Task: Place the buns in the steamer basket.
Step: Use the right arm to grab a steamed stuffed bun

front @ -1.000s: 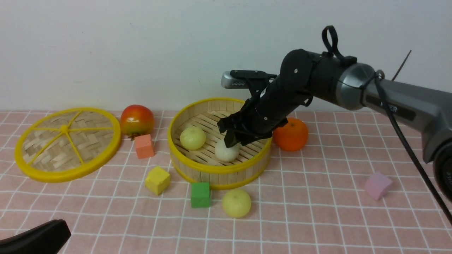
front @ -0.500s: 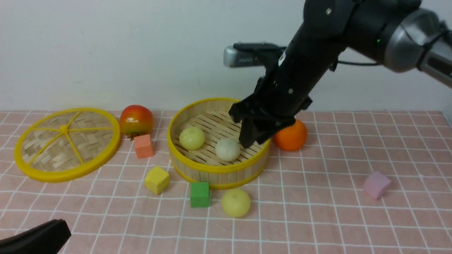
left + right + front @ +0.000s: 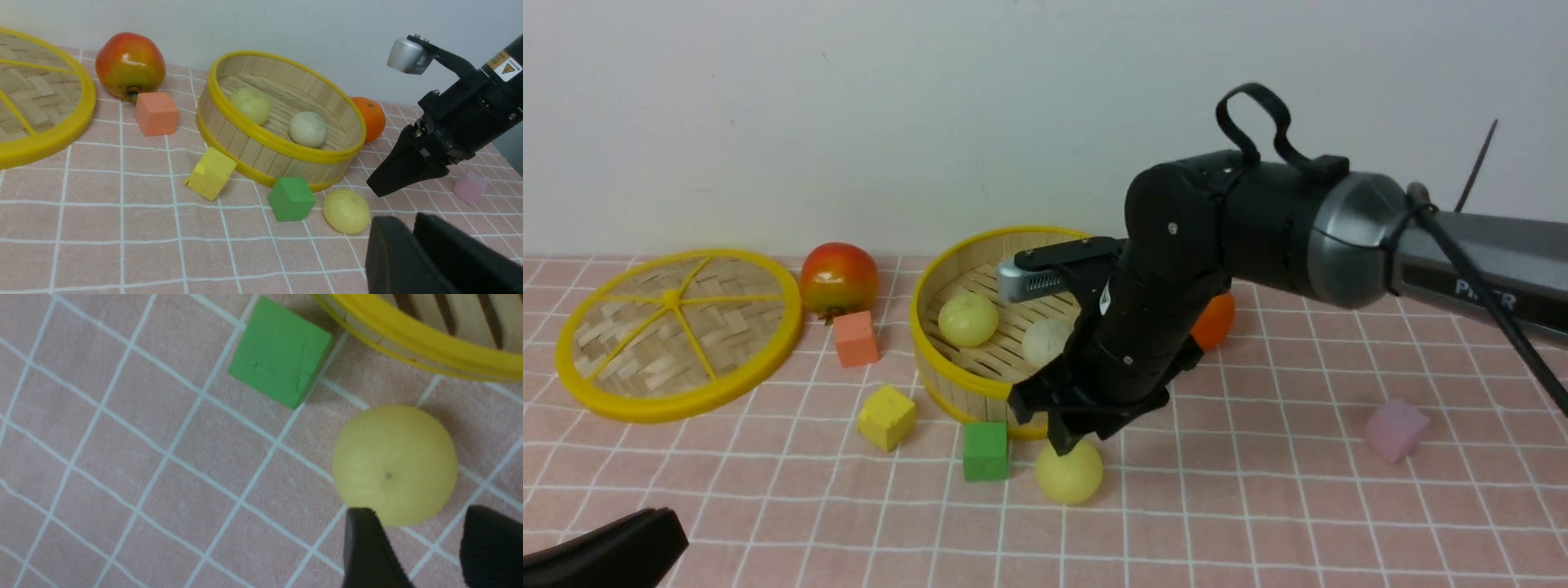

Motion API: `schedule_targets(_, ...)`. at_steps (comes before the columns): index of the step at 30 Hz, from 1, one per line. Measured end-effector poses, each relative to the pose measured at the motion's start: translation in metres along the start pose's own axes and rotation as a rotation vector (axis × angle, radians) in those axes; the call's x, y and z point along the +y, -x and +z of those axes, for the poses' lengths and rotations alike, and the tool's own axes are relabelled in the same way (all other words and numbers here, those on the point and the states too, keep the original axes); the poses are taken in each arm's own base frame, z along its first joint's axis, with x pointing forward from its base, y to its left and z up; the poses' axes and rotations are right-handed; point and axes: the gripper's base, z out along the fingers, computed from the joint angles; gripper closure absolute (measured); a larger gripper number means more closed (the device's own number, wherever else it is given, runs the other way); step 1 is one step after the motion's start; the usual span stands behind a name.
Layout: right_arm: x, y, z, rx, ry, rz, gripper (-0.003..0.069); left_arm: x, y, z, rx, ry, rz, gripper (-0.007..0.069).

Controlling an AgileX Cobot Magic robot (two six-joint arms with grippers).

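Front view: right arm [image 3: 1258, 220] crossed in front of the steamer basket [image 3: 1021, 232], hiding its right side and most of the orange fruit [image 3: 1218, 314]. Green cube [image 3: 986, 450] sat just left of the loose bun [image 3: 1072, 478], not touching. The basket wall was close behind both. Yellow cube [image 3: 887, 417], salmon cube [image 3: 856, 338], red-orange fruit [image 3: 840, 278] and woven disc [image 3: 678, 331] lay further left, with the pink block [image 3: 1395, 429] well off right (none near that bun).

Right gripper [image 3: 1067, 443] pointed down at the loose bun's top on the pink checked surface [image 3: 1258, 506]. Its jaws were apart with nothing between them; contact unclear.

Yellow bun [image 3: 968, 319] and off-white bun [image 3: 1045, 341] sat apart inside the basket. All three were smooth, matte and round.

Left gripper [image 3: 410, 224] was raised at near left and empty. Fingers were close together, couldn't tell if fully closed.
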Motion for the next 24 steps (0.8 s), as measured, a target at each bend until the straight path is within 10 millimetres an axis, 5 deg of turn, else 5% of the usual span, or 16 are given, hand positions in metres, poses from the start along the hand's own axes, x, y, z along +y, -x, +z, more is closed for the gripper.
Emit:
schedule_targets(8,-0.004,0.000,0.025,0.019,-0.003,0.017,0.0312,0.000,0.000,0.000,0.000,0.000,0.000,0.0530)
schedule_targets(24,-0.008,0.002,0.042,0.007,-0.002,0.021,0.0354,0.000,0.000,0.000,0.000,0.000,0.000,0.0517)
